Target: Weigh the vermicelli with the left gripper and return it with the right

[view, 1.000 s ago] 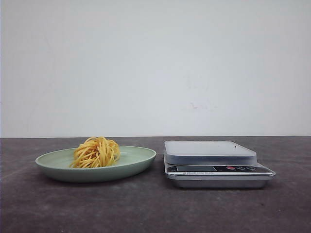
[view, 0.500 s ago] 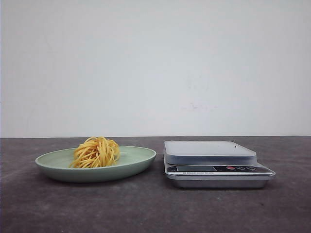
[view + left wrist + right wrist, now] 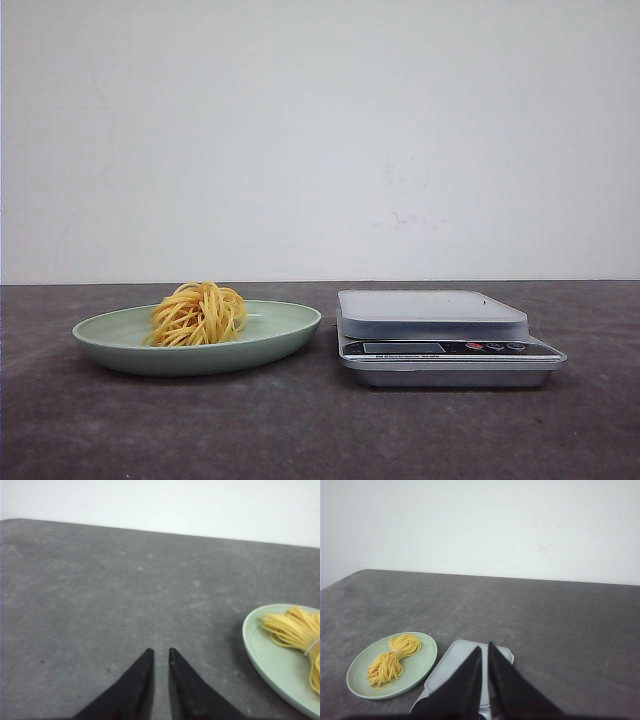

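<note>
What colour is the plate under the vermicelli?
Pale green plate, clearest in the front view.

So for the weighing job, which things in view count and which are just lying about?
In the job:
bundle of thin yellow-orange vermicelli
pale green oval plate
silver digital kitchen scale
black left gripper, shut
black right gripper, shut

Lying about:
nothing; only the dark grey table

The vermicelli (image 3: 198,313) is a long bundle of thin yellow-orange strands, tied at the middle, lying untouched and well apart from both grippers. It sits off to one side of the left gripper (image 3: 160,652), whose tips stand nearly closed, holding nothing.
</note>
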Robot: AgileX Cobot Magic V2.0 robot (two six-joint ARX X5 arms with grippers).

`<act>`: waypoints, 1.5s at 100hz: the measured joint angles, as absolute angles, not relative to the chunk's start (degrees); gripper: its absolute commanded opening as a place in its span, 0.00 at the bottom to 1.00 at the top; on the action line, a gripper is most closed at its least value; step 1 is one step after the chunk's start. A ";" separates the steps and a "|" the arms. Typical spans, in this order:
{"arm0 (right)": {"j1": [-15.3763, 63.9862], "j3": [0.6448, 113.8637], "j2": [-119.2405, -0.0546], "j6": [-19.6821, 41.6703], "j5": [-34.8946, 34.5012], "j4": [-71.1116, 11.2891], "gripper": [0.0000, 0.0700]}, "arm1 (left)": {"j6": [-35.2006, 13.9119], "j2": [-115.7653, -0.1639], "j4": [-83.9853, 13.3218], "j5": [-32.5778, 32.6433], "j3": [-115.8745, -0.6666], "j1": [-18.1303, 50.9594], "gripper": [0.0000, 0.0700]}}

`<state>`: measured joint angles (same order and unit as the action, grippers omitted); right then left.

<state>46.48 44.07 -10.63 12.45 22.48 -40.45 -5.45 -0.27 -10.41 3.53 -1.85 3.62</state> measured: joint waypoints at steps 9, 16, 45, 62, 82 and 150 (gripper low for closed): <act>46.48 44.07 -10.63 12.45 22.48 -40.45 0.02 | -4.93 -0.27 -10.41 3.46 -1.85 3.60 0.02; 46.48 44.07 -10.63 12.45 22.48 -40.45 0.02 | -4.40 -0.27 -10.44 3.44 -1.85 3.51 0.02; 46.48 44.07 -10.63 12.45 22.48 -40.45 0.02 | -3.81 -0.27 -10.44 3.20 -1.85 3.49 0.02; 46.48 44.07 -10.63 12.45 22.48 -40.45 0.02 | -3.81 -0.27 -10.44 3.20 -1.85 3.49 0.02; 46.48 44.07 -10.63 12.45 22.48 -40.45 0.02 | -3.81 -0.27 -10.44 3.20 -1.85 3.49 0.02; 18.68 38.13 -7.53 7.73 14.35 -38.24 0.02 | -3.79 -0.27 -10.44 3.20 -1.85 3.49 0.02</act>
<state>18.68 38.13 -7.53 7.73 14.35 -38.24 -3.79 -0.27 -10.44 3.20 -1.85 3.49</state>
